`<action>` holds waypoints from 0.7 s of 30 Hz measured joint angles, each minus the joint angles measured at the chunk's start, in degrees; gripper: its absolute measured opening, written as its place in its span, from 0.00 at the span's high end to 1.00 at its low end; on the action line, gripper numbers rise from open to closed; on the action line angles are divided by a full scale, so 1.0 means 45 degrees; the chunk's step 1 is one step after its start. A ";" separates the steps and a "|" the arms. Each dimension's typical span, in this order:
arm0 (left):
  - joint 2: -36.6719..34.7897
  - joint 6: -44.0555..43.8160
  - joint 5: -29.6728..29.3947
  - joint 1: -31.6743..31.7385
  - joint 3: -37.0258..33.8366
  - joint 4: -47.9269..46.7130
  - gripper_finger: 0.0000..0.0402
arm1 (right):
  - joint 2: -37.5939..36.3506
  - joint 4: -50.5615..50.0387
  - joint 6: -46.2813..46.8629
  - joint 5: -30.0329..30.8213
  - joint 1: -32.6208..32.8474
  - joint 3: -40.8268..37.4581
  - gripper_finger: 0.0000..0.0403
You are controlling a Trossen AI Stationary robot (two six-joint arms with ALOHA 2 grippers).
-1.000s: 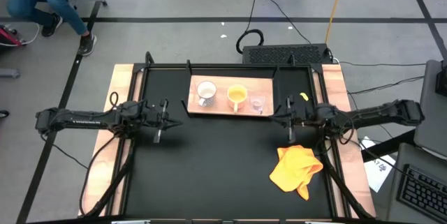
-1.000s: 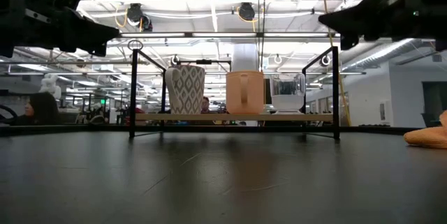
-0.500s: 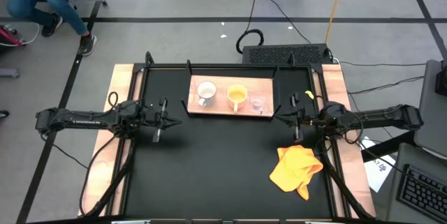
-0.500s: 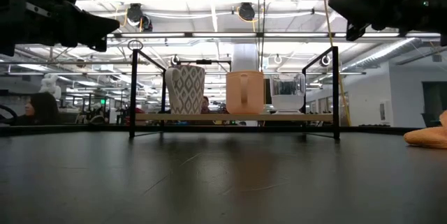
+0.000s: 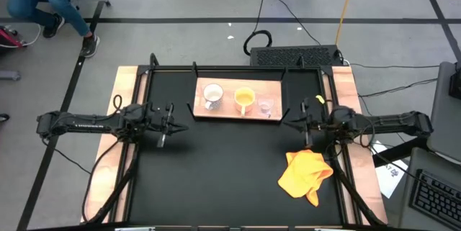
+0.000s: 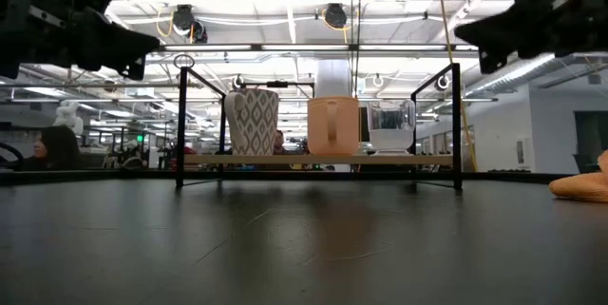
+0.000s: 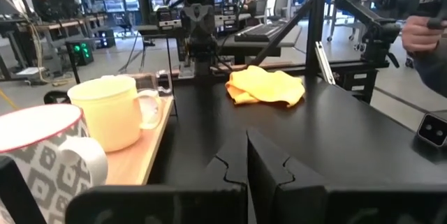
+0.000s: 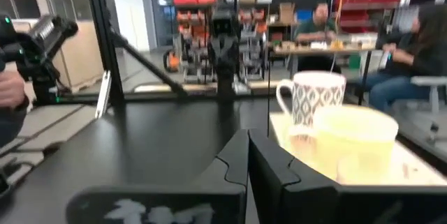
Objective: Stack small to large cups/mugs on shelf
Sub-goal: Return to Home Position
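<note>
Three cups stand in a row on the light-wood shelf (image 5: pixel 275 87) at the table's far middle: a white patterned mug (image 5: pixel 212 96), an orange-yellow mug (image 5: pixel 244 99) and a small clear glass cup (image 5: pixel 266 106). In the low view they are the white mug (image 6: pixel 251 123), yellow mug (image 6: pixel 332 125) and glass (image 6: pixel 389 126), each resting on its base. My left gripper (image 5: pixel 180 124) hovers shut above the table, left of the shelf. My right gripper (image 5: pixel 289 123) hovers shut to the shelf's right. Both point level toward each other, with nothing between their fingers (image 7: pixel 246 161) (image 8: pixel 246 158).
An orange-yellow cloth (image 5: pixel 306 175) lies crumpled on the black tabletop at the near right. Black bracket posts (image 6: pixel 457 124) rise at the shelf's ends. The table's middle and near left lie bare. People sit in the room beyond the table.
My right gripper has drawn back a little toward the table's right edge, away from the shelf, staying shut. The cups have kept their places on the shelf.
</note>
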 joint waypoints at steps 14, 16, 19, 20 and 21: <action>0.0004 -0.0070 0.0323 0.0000 0.0000 -0.0343 1.00 | -0.1028 -0.1861 0.0295 -0.1336 0.0000 0.0000 1.00; 0.0004 -0.0070 0.0323 0.0000 0.0000 -0.0427 1.00 | -0.1208 -0.2043 0.0299 -0.1336 0.0000 0.0000 1.00; 0.0003 -0.0070 0.0323 0.0000 0.0000 -0.0468 1.00 | -0.1409 -0.2201 0.0326 -0.1339 0.0000 0.0000 1.00; 0.0001 -0.0069 0.0323 0.0000 0.0000 -0.0469 1.00 | -0.1465 -0.2240 0.0365 -0.1340 0.0000 0.0000 1.00; 0.0005 -0.0065 0.0323 0.0000 0.0000 -0.0478 1.00 | -0.1508 -0.2273 0.0427 -0.1340 0.0000 0.0000 1.00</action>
